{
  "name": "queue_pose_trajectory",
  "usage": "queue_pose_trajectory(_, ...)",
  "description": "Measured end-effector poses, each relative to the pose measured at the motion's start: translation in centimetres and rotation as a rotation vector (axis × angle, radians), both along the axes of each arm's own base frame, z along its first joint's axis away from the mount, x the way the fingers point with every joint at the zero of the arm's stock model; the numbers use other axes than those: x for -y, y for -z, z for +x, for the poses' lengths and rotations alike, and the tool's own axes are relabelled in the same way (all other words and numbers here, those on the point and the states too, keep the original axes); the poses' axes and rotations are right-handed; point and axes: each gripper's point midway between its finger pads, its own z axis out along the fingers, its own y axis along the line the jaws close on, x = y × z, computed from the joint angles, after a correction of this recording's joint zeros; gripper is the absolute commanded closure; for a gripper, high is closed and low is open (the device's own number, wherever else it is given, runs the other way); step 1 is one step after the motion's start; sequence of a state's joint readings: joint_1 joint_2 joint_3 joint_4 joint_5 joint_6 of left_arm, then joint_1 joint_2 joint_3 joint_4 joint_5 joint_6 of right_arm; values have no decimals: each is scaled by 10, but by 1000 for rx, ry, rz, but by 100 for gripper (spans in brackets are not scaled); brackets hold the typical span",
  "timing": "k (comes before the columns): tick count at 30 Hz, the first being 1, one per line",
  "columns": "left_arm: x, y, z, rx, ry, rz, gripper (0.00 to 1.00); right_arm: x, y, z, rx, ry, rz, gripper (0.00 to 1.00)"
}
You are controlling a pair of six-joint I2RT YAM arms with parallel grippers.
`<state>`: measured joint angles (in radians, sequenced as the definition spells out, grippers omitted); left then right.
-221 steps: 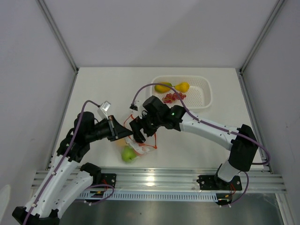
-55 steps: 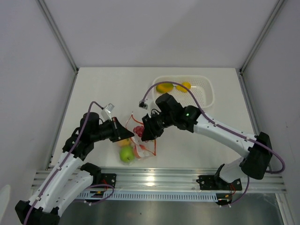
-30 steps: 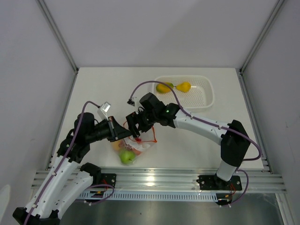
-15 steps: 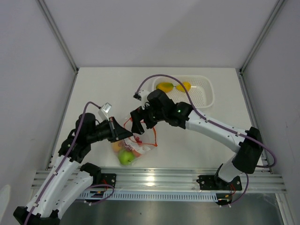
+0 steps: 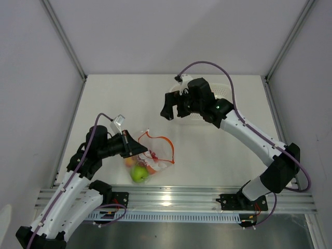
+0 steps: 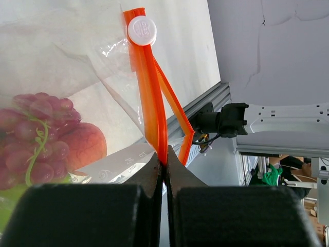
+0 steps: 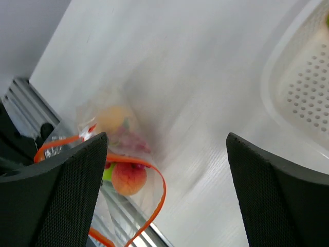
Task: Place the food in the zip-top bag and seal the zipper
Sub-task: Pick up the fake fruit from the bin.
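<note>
White perforated basket on white table, far right

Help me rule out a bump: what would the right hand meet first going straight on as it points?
The right hand would probably meet bare table beside the zip-top bag, short of the white basket; depth is unclear.

The zip-top bag lies on the table near its front edge, left of centre, its mouth toward the back. Inside it, the apple sits at the near end, with the grape bunch and the peach side by side behind it. The left claw meets the zipper at the bag's left side. The basket stands at the back right, well apart from the bag. The right claw hangs above the table just left of the basket, behind the bag.
</note>
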<state>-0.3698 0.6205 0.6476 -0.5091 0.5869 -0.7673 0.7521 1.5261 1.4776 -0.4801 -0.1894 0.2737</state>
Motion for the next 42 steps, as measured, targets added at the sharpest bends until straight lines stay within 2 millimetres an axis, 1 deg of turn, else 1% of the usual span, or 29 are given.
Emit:
queue_pose_trajectory(3,0,0,0,1,0,0,99,15,-7,29,-4,97,40,0)
queue_pose_trajectory(5,0,0,0,3,0,-1,99,21,-12,49,-7,158,64,0)
queue_pose_trajectory(7,0,0,-1,4,0,-1,99,27,-15,76,-20,236,84,1)
queue_pose_trajectory(9,0,1,-1,3,0,-1,99,42,-10,107,-32,331,86,1)
queue_pose_trajectory(11,0,0,-1,4,1,-1,100,57,5,138,-61,426,81,1)
queue_pose_trajectory(12,0,1,-1,5,1,-1,99,66,15,153,-80,474,77,1)
queue_pose_trajectory(13,-1,1,-1,5,0,-2,99,74,25,164,-98,516,70,1)
queue_pose_trajectory(15,-1,2,-2,7,0,-2,99,93,51,187,-146,620,52,1)
queue_pose_trajectory(17,-1,2,-3,7,0,-2,100,112,74,206,-186,726,43,0)
queue_pose_trajectory(19,-1,1,-3,10,1,-4,99,131,93,221,-215,832,39,1)
queue_pose_trajectory(22,-1,1,-3,12,1,-4,99,151,113,240,-237,962,43,1)
queue_pose_trajectory(27,-2,0,-4,15,0,-6,99,173,130,262,-244,1091,66,1)
queue_pose_trajectory(29,-2,1,-4,13,0,-5,99,179,137,267,-240,1117,67,1)
queue_pose_trajectory(34,-2,8,-5,-4,0,2,99,189,161,280,-252,1170,45,1)
queue_pose_trajectory(38,-1,10,-4,-9,0,4,99,193,178,281,-263,1192,17,1)
queue_pose_trajectory(42,-1,14,-2,-19,1,7,99,197,189,283,-270,1207,4,1)
